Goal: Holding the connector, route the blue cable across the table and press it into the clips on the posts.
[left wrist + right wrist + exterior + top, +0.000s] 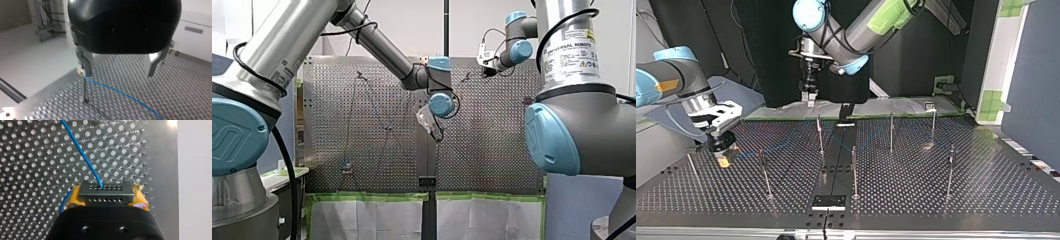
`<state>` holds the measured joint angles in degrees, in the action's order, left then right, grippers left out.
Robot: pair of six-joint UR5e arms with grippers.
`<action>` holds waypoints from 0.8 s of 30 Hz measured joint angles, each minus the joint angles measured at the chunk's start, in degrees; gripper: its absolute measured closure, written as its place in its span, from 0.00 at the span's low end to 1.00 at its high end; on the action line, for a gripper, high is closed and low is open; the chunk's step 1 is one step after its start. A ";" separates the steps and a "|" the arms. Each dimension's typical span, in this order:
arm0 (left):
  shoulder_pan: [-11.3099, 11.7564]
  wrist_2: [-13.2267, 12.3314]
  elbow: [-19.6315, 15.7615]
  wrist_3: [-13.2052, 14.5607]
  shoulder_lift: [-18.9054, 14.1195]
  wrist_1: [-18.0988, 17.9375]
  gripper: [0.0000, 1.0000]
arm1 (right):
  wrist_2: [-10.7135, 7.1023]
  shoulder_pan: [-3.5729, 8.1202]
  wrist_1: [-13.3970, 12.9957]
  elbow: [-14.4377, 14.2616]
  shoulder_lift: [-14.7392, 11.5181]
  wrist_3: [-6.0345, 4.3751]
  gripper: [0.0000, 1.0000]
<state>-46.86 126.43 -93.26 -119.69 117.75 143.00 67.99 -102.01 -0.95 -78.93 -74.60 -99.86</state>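
Connector (105, 193) is sitting clamped between the yellow pads (72, 199) of my right gripper (106, 198), the blue cable (82, 152) is running from it over the table (30, 170), and farther off my left gripper (119, 73) is hanging wide open beside a post (83, 90).

My right gripper (106, 195) has yellow pads (72, 199) below a black housing. The connector (105, 193) is grey, with two rows of small dark holes. The cable (82, 155) is bright blue. The table (30, 170) is silver, patterned with an even grid of holes. My left gripper (119, 71) is glossy black with grey metal fingers (86, 63).
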 joint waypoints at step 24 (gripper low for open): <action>-0.82 0.67 -11.74 4.87 3.58 -11.72 0.00 | 0.00 0.00 0.00 0.00 0.00 0.00 1.00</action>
<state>-47.68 127.10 -104.99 -114.82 121.33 131.28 67.99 -102.01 -0.95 -78.93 -74.60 -99.86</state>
